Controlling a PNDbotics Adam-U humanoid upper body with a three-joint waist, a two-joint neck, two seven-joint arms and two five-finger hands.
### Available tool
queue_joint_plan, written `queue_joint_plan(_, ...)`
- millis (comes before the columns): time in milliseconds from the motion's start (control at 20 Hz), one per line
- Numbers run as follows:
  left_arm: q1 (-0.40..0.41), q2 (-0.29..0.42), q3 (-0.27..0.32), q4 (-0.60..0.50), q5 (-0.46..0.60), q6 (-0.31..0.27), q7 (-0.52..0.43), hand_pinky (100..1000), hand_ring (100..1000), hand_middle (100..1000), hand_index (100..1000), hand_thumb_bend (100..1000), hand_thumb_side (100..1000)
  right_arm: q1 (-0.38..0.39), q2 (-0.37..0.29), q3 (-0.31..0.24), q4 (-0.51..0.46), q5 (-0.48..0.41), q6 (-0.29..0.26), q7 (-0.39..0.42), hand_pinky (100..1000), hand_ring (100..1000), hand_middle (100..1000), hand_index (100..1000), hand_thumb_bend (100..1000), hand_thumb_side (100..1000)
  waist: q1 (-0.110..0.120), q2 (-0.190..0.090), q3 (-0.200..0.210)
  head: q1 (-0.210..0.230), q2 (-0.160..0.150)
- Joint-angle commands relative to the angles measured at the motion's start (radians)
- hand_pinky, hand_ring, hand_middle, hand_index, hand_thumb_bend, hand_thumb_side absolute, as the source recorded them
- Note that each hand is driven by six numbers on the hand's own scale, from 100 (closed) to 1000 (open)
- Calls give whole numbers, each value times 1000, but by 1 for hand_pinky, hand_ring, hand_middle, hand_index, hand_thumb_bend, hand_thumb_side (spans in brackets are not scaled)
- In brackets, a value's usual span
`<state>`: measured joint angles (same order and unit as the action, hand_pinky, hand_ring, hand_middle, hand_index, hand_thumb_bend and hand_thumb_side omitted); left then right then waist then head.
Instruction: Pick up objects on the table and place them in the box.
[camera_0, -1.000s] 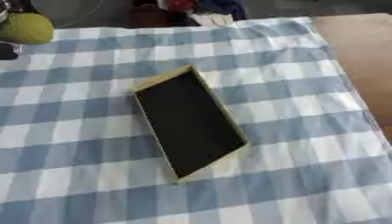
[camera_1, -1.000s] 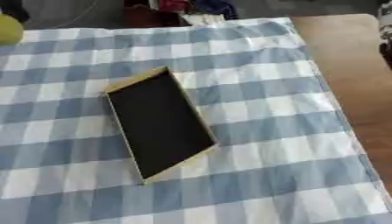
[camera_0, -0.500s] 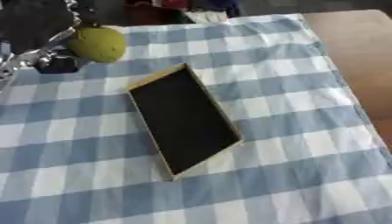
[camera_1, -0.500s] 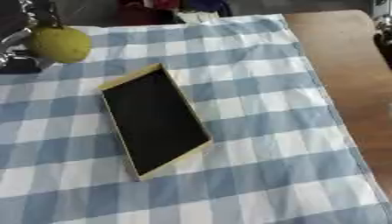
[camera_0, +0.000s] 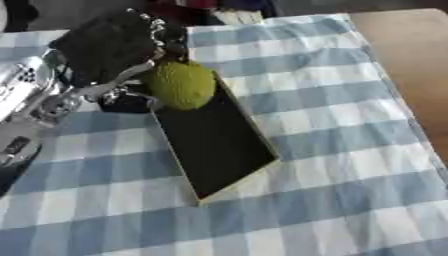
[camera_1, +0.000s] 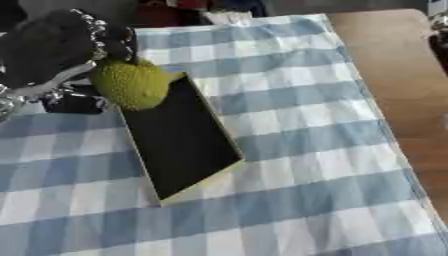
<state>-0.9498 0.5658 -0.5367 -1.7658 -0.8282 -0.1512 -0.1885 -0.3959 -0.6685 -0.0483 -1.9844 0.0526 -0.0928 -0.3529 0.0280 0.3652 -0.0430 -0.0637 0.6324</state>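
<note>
- The left hand (camera_0: 114, 45) comes in from the upper left, blurred and partly cut off by the frame edge; its fingers curl round the yellow-green fruit (camera_0: 180, 84).
- The fruit is round and bumpy, held over the far end of the box (camera_0: 219, 145).
- The box is shallow, black inside, with a tan rim, lying askew on the blue-checked cloth (camera_0: 332, 150) of the worktop.

left hand (camera_0: 114, 45): black, bulky, matte palm shell; at 10 o'clock in the left eye view
finger links: silver metal, shiny, showing along the hand's edge
left forearm (camera_0: 22, 107): silver and grey housing with dark panels, at 9 o'clock
</note>
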Motion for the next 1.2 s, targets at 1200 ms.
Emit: queue_joint_plan(1200, 15, -148, -39, 88, -51, -22, -272, 579, 566, 584, 659, 302, 100, -7, 3, -8, -16, -6, 0, -3, 811, 709, 686, 702, 100, 719, -7, 0, -12, 1, 6)
